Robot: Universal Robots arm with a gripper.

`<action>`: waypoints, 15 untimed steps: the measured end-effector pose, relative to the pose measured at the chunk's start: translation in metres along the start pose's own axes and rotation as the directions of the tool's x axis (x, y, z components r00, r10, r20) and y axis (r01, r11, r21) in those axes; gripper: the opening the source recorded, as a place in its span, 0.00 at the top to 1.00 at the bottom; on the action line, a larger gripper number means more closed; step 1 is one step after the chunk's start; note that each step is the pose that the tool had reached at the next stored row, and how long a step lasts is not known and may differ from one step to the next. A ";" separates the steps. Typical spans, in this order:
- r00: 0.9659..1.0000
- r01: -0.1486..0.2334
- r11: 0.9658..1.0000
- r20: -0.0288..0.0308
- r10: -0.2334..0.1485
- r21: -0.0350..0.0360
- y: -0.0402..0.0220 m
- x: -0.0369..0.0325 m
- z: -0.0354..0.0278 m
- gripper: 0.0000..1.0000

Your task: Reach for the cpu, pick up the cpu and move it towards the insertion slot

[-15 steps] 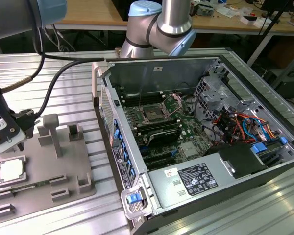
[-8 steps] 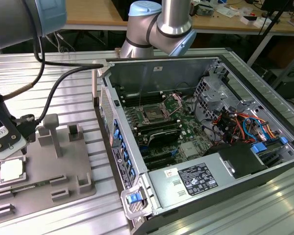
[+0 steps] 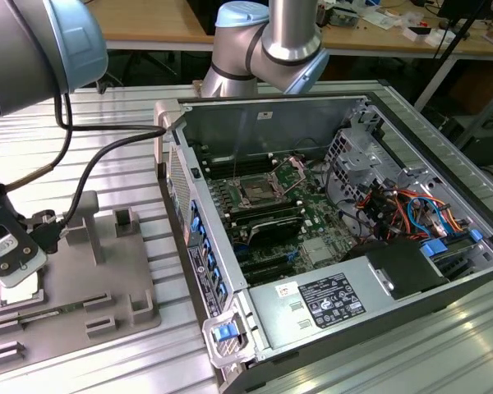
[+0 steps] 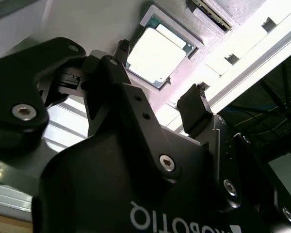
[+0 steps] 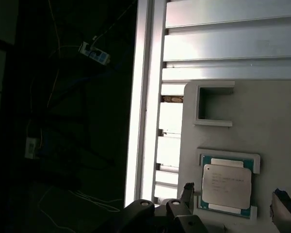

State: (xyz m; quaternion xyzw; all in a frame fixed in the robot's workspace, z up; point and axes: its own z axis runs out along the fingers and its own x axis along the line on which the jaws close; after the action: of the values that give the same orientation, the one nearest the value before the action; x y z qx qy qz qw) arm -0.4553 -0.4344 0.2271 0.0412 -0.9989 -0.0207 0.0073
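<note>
At the exterior view's left the arm (image 3: 25, 57) bends down over the ribbed metal counter (image 3: 123, 139). The claw (image 3: 15, 275) hangs low over the left part of a grey fixture (image 3: 107, 275). A black cable (image 3: 82, 190) goes from beside the claw in a curve to the right. A thin green stick (image 3: 62, 310) lies in a long groove of the fixture, a little right of the claw and nearer.

In both wrist views the cpu (image 4: 157, 53) (image 5: 227, 187) lies flat in a square recess of the fixture, with its pale metal face up, under the claw. The claw is spread. In the first wrist view one finger (image 5: 187, 192) stands beside one edge of the cpu and the other finger (image 5: 282, 209) stands beside the opposite edge. The chip is between them, and a gap shows on each side. Nothing is held. I cannot tell if the fingertips reach the fixture.

Right of the fixture, just beside it, an open computer case (image 3: 271, 115) stands on the counter. The slot (image 3: 255, 193) sits on the green board in the far left part of the case. It has a shiny metal frame and a dark centre, and it is well apart from the claw and the cpu. Nearer in the case lies a grey box (image 3: 271, 308) with a black label. At the right side of the case there is a bundle of red, blue and orange wires (image 3: 403, 213).
</note>
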 end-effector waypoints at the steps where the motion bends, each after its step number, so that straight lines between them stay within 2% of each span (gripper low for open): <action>1: 1.000 0.001 1.000 0.000 -0.001 -0.001 -0.0001 0.0005 0.0013 0.32; 13: 1.000 0.001 1.000 0.000 -0.001 -0.002 0.0000 0.0011 0.0021 0.32; 15: 1.000 0.001 1.000 0.000 -0.001 -0.002 0.0000 0.0012 0.0040 0.32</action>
State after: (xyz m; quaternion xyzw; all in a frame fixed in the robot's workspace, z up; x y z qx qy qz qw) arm -0.4565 -0.4344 0.2231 0.0416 -0.9989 -0.0219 0.0074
